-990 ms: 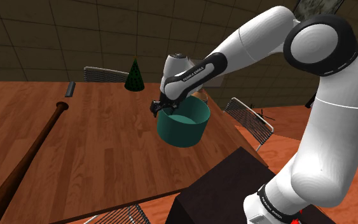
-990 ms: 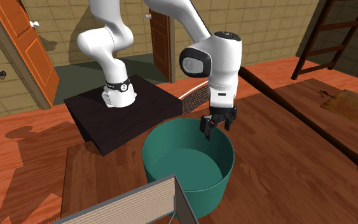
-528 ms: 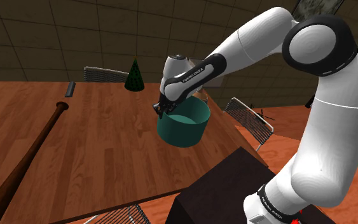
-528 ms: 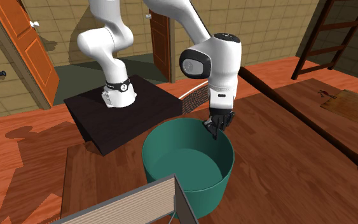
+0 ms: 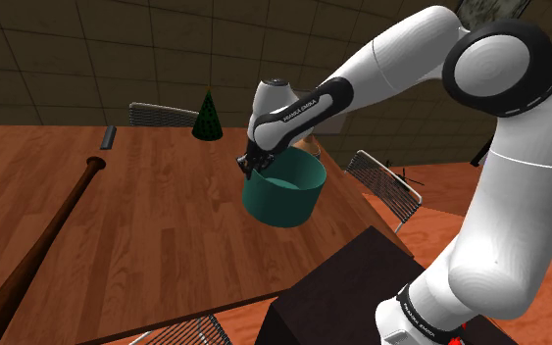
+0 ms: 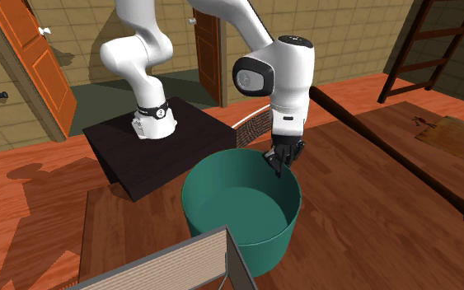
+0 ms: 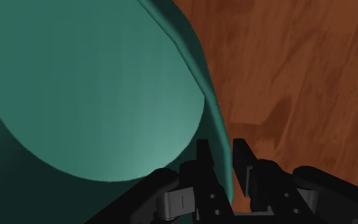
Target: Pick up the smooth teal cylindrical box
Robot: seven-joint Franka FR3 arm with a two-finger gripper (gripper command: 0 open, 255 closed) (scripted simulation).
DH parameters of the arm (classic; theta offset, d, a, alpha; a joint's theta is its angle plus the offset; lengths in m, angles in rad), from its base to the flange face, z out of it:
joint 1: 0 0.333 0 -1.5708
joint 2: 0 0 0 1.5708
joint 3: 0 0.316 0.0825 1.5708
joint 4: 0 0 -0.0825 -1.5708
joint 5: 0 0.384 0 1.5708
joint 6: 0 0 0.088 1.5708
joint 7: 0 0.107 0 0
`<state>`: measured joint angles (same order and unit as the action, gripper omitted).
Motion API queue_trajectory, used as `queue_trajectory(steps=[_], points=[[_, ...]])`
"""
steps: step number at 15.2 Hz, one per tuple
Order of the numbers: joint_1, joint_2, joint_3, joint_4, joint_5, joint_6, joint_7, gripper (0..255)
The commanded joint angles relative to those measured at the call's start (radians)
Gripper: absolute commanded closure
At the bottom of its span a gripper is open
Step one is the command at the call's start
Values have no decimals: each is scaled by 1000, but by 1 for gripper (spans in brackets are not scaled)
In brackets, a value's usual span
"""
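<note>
The teal cylindrical box (image 5: 283, 196) is an open, smooth-walled tub on the wooden table (image 5: 156, 235). My black gripper (image 5: 251, 169) is shut on its rim, on the side toward the shoulder view's left. In the second exterior view the gripper (image 6: 281, 165) pinches the far right part of the box's (image 6: 238, 214) rim. The wrist view shows the two fingers (image 7: 203, 156) clasping the thin teal wall (image 7: 217, 137), one inside and one outside, above the box's pale inner floor (image 7: 95, 89).
A long brown baseball bat (image 5: 38, 250) lies on the table at the shoulder view's left. A dark green cone (image 5: 206, 116) stands at the back. Wire racks (image 5: 381, 181) sit beside the box. The dark stand (image 6: 156, 148) and a tan slatted panel (image 6: 172, 268) flank the box.
The fingers stood open over the rim a second ago and have closed on it. Since then the hand has risen slightly and the box has shifted a little with it.
</note>
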<state>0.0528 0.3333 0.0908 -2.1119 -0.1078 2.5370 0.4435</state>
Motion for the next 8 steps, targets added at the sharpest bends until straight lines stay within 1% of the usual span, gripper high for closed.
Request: queue_trajectory(steps=[1, 8], points=[[-2, -22, 2, 3, 4, -22, -3, 255], [-6, -85, 9, 20, 20, -102, -16, 255]])
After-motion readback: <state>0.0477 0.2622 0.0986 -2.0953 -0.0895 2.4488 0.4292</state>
